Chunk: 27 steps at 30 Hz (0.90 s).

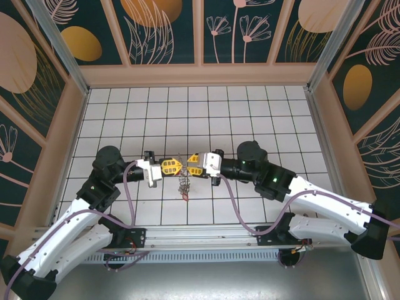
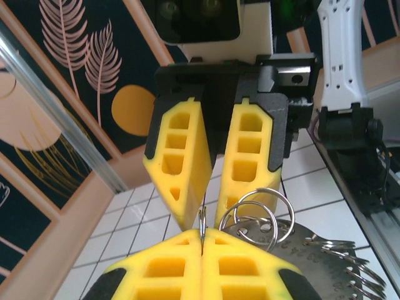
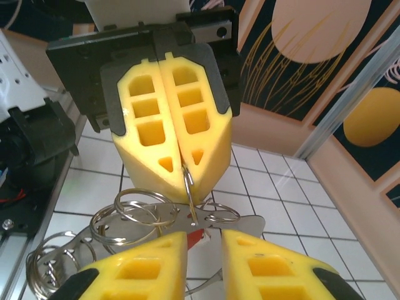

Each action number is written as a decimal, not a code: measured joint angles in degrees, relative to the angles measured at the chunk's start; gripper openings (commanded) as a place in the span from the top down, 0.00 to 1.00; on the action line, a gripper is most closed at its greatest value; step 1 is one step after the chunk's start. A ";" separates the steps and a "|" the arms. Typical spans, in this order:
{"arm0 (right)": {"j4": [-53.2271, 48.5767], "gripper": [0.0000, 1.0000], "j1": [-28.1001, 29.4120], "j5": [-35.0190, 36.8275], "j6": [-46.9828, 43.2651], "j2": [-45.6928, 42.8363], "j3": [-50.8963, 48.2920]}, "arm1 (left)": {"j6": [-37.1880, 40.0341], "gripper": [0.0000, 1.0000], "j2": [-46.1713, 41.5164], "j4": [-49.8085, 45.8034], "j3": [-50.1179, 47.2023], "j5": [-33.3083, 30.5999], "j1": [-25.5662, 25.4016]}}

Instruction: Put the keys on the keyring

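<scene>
My left gripper (image 2: pixel 202 242) is shut on a small metal split ring (image 2: pixel 202 224), seen edge-on between its yellow pads. From that ring hangs a bunch of keys: more split rings (image 2: pixel 257 215), flat metal pieces (image 3: pixel 284 224) and a red tag (image 3: pixel 196 238). In the top view the bunch (image 1: pixel 185 184) dangles below both grippers, above the tiled floor. My right gripper (image 3: pixel 204 244) faces the left gripper (image 3: pixel 185 186) tip to tip and stands open by a narrow gap just below the pinched ring (image 3: pixel 189 187). A flat metal piece of the bunch, edge-on in the top view, runs up past the right gripper's finger.
White tiled floor (image 1: pixel 187 119) stretches behind the grippers, enclosed by wooden-framed patterned walls (image 1: pixel 162 31). Purple cables (image 1: pixel 232 206) loop from both arms near the front rail (image 1: pixel 200 240).
</scene>
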 measured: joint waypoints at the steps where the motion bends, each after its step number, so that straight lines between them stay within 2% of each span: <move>1: 0.17 0.78 0.00 -0.26 0.17 0.00 0.00 | -0.46 1.00 0.00 0.70 0.00 0.48 0.00; 15: 0.63 0.80 -0.04 -3.21 0.92 1.14 0.24 | -2.38 1.00 0.72 3.37 -0.92 2.95 0.00; 27: 0.76 1.00 -0.02 -4.17 0.79 1.27 0.24 | -2.14 1.00 0.72 3.23 -1.18 3.17 0.00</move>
